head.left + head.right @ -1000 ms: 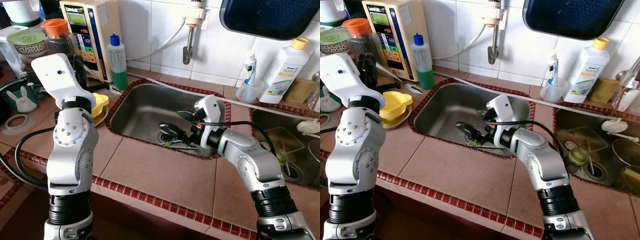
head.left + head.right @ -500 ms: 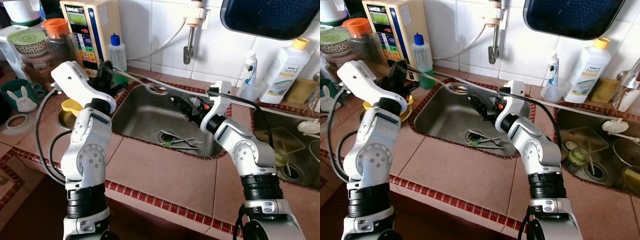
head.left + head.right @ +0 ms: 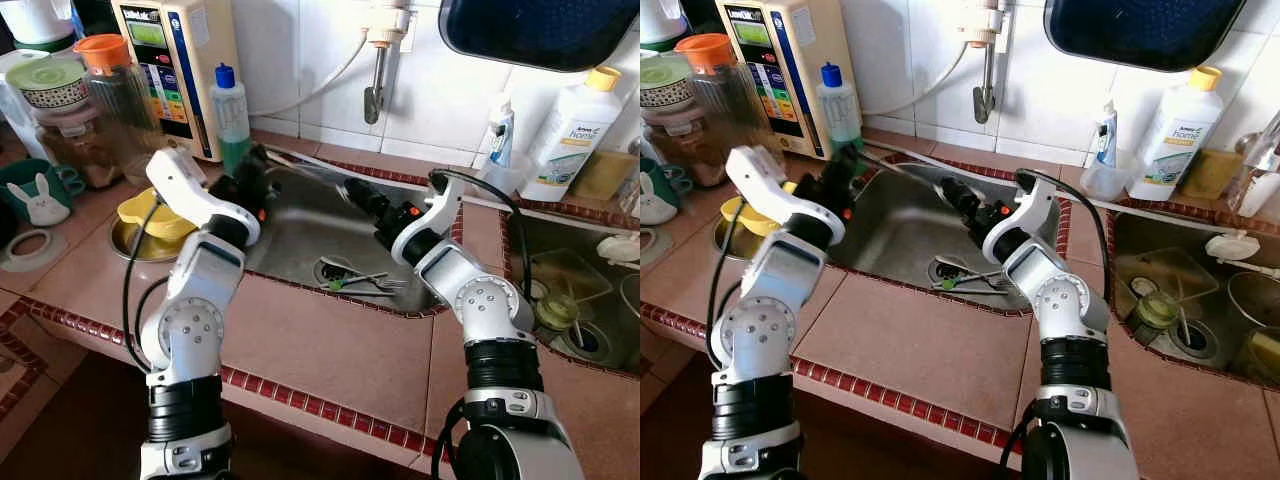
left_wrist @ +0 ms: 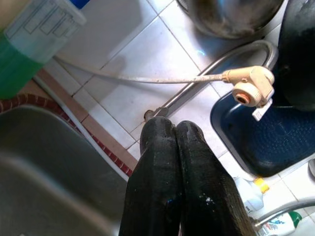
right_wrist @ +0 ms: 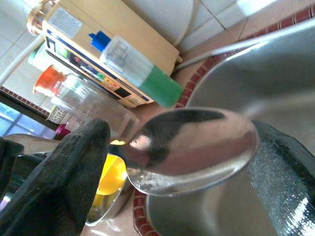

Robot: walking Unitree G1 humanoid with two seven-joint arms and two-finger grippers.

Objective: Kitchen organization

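Since half a second ago, both arms have closed in over the sink [image 3: 300, 215]: the left gripper [image 3: 250, 180], then near the counter's left edge, now hangs over the basin's upper-left rim, and the right gripper [image 3: 358, 192] has moved back toward the sink's rear rim.

Right gripper: open around a spoon [image 5: 189, 147], not yet gripping it; right wrist view shows the bowl between the two black fingers [image 5: 59, 182]. In the head views the handle [image 3: 902, 163] appears to run up-left from that claw toward the left gripper, along the sink's back rim.

Left gripper: fingers [image 4: 165, 177] pressed together, holding the spoon by its handle.

Judgement: the spoon's long axis points at the left gripper, which grips the handle end, so a hand-over looks likely; the right gripper would need to close first.

Remaining cutlery [image 3: 360, 283] lies at the drain, centre frame.
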